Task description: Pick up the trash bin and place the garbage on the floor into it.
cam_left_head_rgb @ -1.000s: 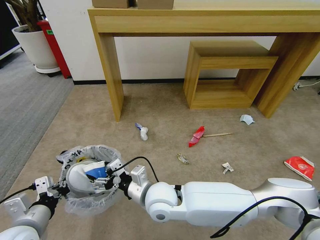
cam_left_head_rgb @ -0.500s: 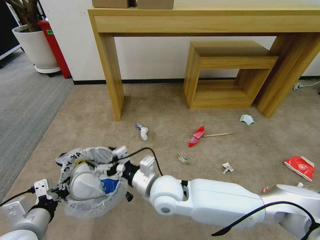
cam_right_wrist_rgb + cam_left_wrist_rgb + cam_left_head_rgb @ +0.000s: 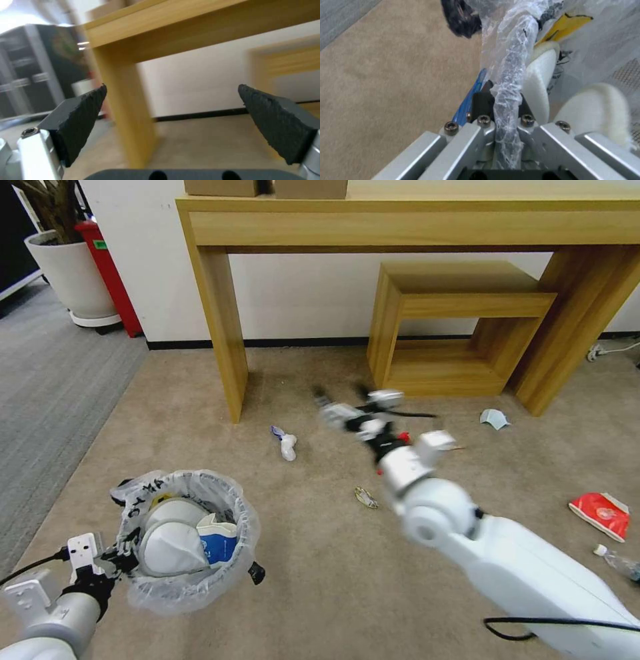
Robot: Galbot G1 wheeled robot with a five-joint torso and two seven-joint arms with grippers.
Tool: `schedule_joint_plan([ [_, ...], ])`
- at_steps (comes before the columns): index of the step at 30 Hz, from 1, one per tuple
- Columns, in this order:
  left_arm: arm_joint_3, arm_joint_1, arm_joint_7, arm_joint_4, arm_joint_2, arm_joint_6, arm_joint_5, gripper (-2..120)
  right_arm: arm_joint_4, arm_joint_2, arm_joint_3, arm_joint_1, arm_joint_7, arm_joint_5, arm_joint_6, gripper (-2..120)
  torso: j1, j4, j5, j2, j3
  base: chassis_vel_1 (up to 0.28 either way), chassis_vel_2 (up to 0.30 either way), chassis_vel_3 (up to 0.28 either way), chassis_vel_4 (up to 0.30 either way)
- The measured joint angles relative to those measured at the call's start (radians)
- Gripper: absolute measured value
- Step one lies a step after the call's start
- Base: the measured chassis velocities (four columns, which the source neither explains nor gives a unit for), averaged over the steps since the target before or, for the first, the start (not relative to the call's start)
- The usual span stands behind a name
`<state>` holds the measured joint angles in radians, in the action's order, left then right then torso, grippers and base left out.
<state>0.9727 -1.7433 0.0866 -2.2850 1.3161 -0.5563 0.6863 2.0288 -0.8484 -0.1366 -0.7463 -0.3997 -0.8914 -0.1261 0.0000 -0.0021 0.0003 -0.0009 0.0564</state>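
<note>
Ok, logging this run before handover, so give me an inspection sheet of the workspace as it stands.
Surface: beige carpet floor, litter scattered.
Job's things: trash bin holds a white slipper and blue-white carton; red wrapper, pale mask, clear bottle on the floor.
Clutter: small scraps mid-carpet.
Grippers: left gripper shut on the bin's rim; right gripper open, empty, out over the litter.
Cables: black cable by right arm.
Surroundings: wooden table, wooden cube, red bin, planter.
</note>
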Motion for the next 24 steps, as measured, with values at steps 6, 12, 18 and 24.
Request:
schedule_joint_plan([
  [6,-0.041,0.072,-0.01,0.036,-0.026,-0.001,-0.004,1,0.032,-0.057,0.504,-0.398,-0.019,0.232,-0.006,100,0.0,-0.0004,-0.0001,0.0,0.0,0.0,0.0,0.0,0.0],
  [12,-0.052,0.098,-0.017,0.063,-0.052,-0.001,-0.004,1,0.017,-0.161,0.671,-0.555,-0.009,0.377,-0.028,100,0.0,-0.0001,-0.0004,0.0,0.0,0.0,0.0,0.0,0.0],
  [18,-0.051,0.099,-0.02,0.07,-0.068,0.001,-0.002,1,0.025,-0.248,0.711,-0.615,-0.051,0.451,-0.008,100,0.0,-0.0001,-0.0005,0.0,0.0,0.0,0.0,0.0,0.0],
  [24,-0.045,0.084,-0.02,0.059,-0.067,0.004,-0.003,1,0.019,-0.262,0.712,-0.612,-0.085,0.47,0.01,100,0.0,0.0001,-0.0004,0.0,0.0,0.0,0.0,0.0,0.0],
])
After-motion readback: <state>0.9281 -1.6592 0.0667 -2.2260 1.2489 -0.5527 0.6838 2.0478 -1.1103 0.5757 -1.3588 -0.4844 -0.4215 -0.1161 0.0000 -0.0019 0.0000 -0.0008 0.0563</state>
